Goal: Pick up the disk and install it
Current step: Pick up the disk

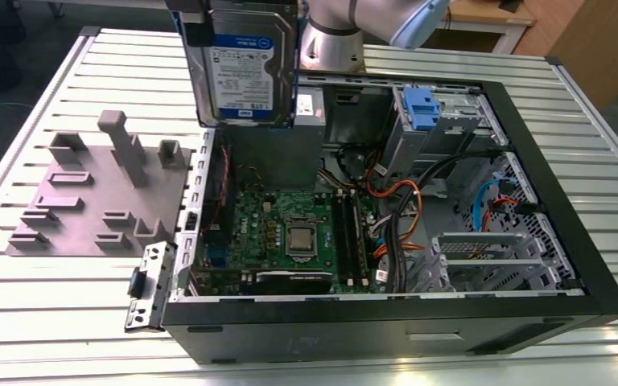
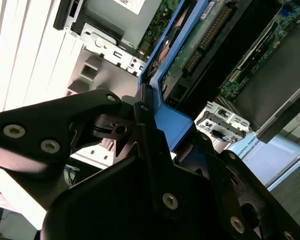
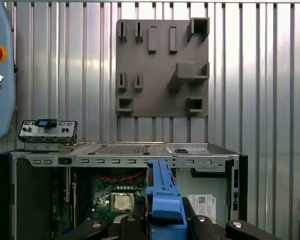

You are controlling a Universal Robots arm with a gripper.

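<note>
Above the open computer case, the tool grips the disk upright, long axis vertical.

An open computer case sits beside a grey fixture plate on a slatted table.

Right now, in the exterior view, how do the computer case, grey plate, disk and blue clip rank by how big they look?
1. computer case
2. grey plate
3. the disk, held high and likely nearer the camera, so its place against the plate is unsure
4. blue clip inside the case
</note>
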